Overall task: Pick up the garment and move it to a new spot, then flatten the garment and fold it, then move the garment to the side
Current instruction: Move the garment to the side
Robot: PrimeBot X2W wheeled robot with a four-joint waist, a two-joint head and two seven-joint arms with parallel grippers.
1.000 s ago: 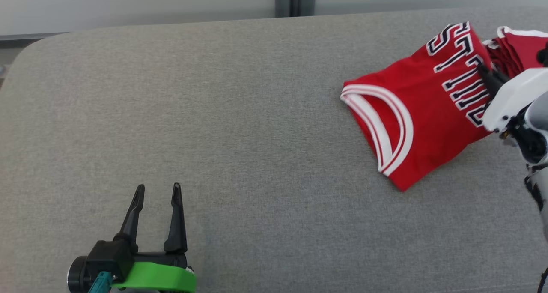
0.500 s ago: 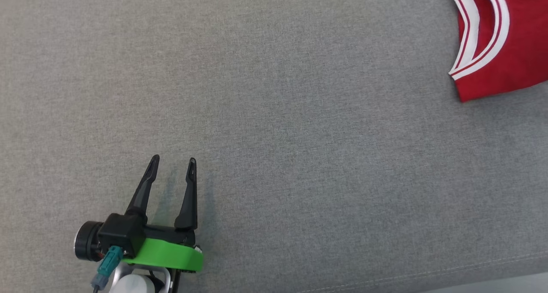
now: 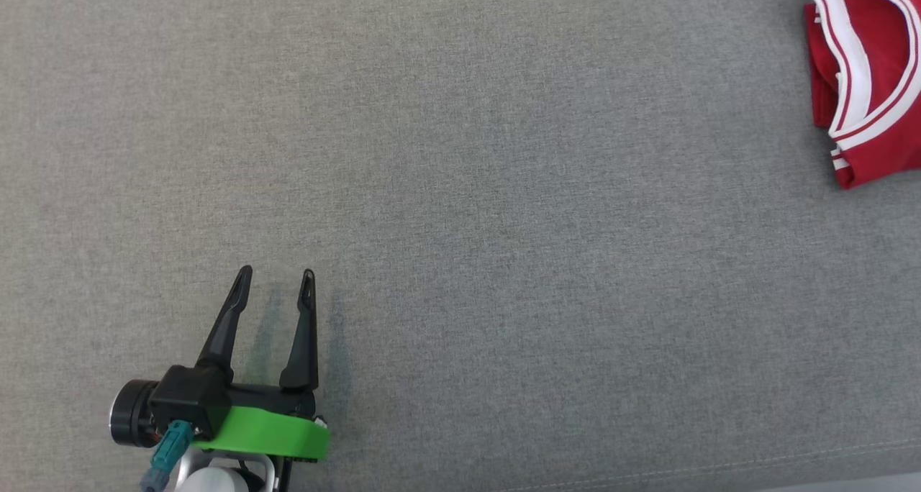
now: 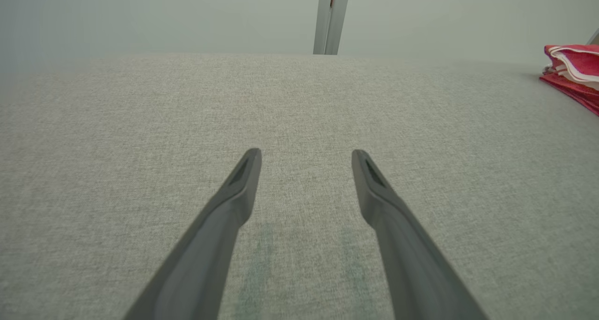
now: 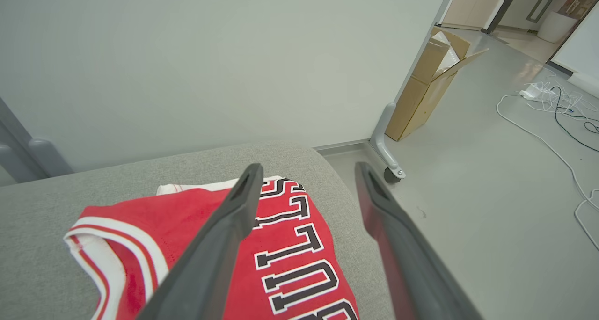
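Note:
The garment [image 3: 874, 96] is a folded red jersey with white trim and black lettering, lying at the far right of the grey surface. In the right wrist view the garment [image 5: 281, 250] lies flat below my right gripper [image 5: 306, 170], whose fingers are spread open above it with nothing between them. The garment [image 4: 573, 69] also shows at the right edge of the left wrist view. My left gripper [image 3: 275, 280] rests low at the front left of the surface, open and empty, far from the jersey.
The grey padded surface [image 3: 460, 190] stretches wide between the left gripper and the jersey. Past its rounded right end are a floor, an open cardboard box [image 5: 430, 81], a wheeled frame leg [image 5: 386, 156] and loose cables [image 5: 552, 105].
The head camera has tilted down and left, so the jersey now sits at the frame's right edge. My right gripper has let go of the jersey and stands open above it.

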